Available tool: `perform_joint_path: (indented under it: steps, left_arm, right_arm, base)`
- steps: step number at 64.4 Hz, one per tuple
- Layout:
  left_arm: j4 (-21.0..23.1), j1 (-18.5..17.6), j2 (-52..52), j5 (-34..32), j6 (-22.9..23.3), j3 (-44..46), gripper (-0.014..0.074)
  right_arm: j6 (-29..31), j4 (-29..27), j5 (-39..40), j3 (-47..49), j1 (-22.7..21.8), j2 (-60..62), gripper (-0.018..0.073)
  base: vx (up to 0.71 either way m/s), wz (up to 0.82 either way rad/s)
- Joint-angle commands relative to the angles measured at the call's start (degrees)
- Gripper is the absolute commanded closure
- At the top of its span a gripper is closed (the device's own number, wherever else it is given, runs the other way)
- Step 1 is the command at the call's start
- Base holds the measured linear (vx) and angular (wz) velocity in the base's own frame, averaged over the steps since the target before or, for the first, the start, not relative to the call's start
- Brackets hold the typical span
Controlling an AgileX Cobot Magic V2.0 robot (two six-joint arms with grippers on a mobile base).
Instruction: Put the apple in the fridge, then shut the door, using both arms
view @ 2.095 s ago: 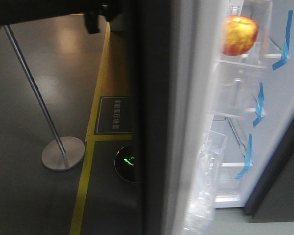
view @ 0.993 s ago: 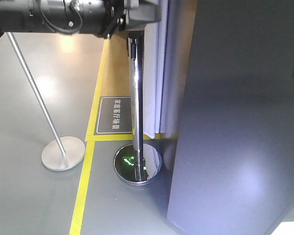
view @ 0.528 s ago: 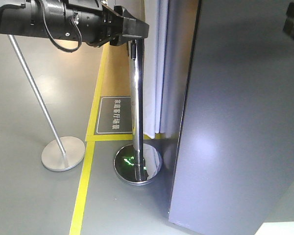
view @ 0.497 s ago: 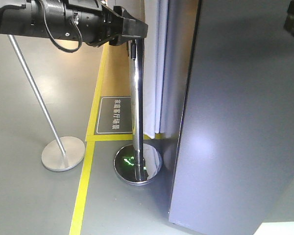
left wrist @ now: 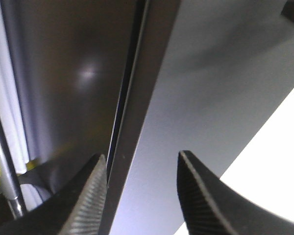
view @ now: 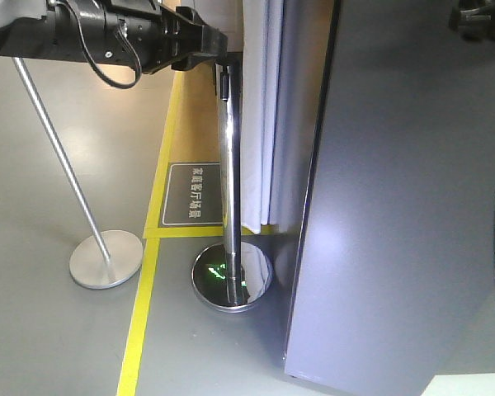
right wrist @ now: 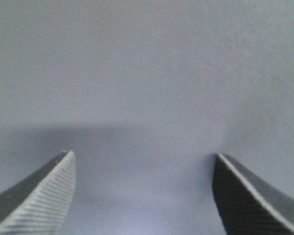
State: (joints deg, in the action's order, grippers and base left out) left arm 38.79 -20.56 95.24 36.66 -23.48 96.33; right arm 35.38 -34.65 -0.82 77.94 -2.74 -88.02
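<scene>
Door [view: 404, 206] stood ajar, dark grey face angled out from the fridge [left wrist: 63, 83], only a thin seam between them in the left wrist view. Apple out of sight, presumably behind the door. Left claw [left wrist: 139, 196] released, empty, hovering at the seam. Right claw [right wrist: 142, 196] spread wide, empty, facing the door's plain grey panel; contact unclear. A chrome post [view: 228, 190] on its round base stood on the floor left of the fridge.
</scene>
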Motion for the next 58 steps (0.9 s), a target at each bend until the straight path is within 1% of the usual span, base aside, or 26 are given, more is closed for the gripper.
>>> perform_joint_path:
  steps: [1, 16, 34, 39, 50, 55, 58]
  left_arm:
    - [0.7, 0.1, -2.7, -4.1, 2.1, 1.9, 0.0261]
    - [0.6, 1.1, -2.7, -4.1, 2.1, 1.9, 0.0261]
    - [0.6, 1.5, -2.7, -4.3, 2.1, 1.9, 0.0261]
    - [0.6, 1.5, -2.7, -4.5, 2.1, 1.9, 0.0261]
    - [0.6, 1.5, -2.7, -4.9, 2.1, 1.9, 0.0261]
    - [0.6, 1.5, -2.7, -5.1, 2.0, 1.9, 0.0262]
    - [0.6, 1.5, -2.8, -5.3, 2.0, 1.9, 0.0262]
  right_arm:
    - [0.5, 0.4, 3.8, 4.9, -0.9, -1.8, 0.0006]
    - [0.5, 0.4, 0.8, 11.3, -2.1, -6.9, 0.0008]
    - [0.5, 0.6, -8.8, 18.8, -4.8, -12.0, 0.0011]
    - [0.5, 0.7, -10.4, 20.1, -4.8, -12.4, 0.0016]
    - [0.6, 1.3, -14.0, 21.4, -4.2, -10.0, 0.0052]
    - [0.7, 1.4, -17.6, 21.7, -3.9, -7.7, 0.0085]
    - [0.9, 1.7, -20.3, 21.7, -3.1, -6.2, 0.0121]
  base:
    - [0.0, 0.0]
    - [0.0, 0.0]
    - [0.0, 0.0]
    - [0.0, 0.0]
    - [0.0, 0.0]
    - [0.0, 0.0]
    - [0.0, 0.0]
